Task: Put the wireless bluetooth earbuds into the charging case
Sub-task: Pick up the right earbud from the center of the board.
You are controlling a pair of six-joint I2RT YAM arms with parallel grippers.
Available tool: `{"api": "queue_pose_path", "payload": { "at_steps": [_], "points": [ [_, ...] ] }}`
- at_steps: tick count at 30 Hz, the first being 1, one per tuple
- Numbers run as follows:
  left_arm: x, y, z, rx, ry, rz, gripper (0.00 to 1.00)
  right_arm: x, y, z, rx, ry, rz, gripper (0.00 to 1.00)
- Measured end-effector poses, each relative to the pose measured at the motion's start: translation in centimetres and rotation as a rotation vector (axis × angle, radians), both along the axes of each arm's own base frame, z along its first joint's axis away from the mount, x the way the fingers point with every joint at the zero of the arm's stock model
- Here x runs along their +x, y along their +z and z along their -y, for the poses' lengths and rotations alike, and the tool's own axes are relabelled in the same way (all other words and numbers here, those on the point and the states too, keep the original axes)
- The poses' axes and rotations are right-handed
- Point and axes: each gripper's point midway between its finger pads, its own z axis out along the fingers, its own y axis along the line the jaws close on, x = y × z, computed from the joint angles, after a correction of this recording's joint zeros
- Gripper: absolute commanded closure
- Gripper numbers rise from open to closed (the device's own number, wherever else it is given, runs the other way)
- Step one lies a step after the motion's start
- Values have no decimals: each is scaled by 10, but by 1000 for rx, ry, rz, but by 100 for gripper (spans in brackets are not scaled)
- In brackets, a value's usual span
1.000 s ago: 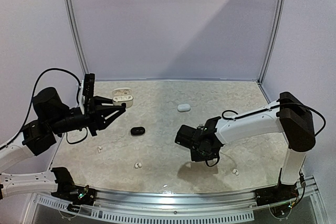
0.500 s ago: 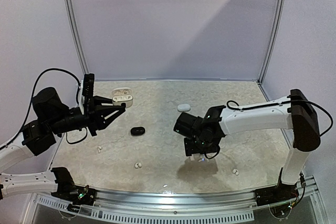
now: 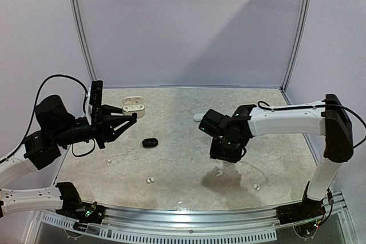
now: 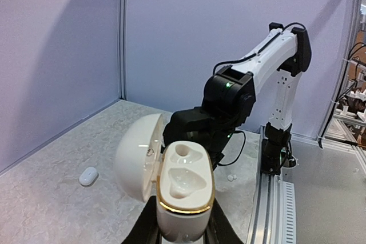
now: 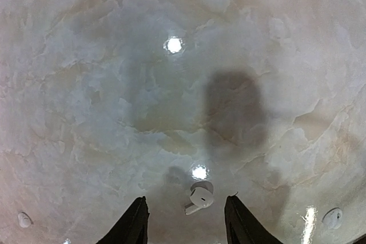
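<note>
Right wrist view: released right pincer (image 5: 186, 199) hovers over white earbud (image 5: 200, 197) between its jaws; skewed closure could flick it away. Left pincer (image 4: 183, 230) grasps open charging case (image 4: 184, 190).

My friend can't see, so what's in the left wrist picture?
The left jaws clamp an open white charging case, gold-rimmed, both wells empty. Beyond it, the right arm reaches over the marbled table, where a closed white case lies.

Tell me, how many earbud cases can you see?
3. Open white case in the left gripper; black case mid-table; closed white case farther back. More might be hidden.
</note>
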Motion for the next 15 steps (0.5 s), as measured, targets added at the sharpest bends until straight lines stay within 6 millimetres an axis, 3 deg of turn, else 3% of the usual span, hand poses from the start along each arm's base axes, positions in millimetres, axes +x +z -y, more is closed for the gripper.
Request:
{"api": "queue_pose_path", "payload": {
  "at_steps": [5,15],
  "points": [
    [-1,1,-1,-4,0,4,100,-11,-17,-17,-69,45,-35,58],
    [-1,2,-1,-6,0,5,100,-29,-48,-5,-187,62,-110,54]
  ]
}}
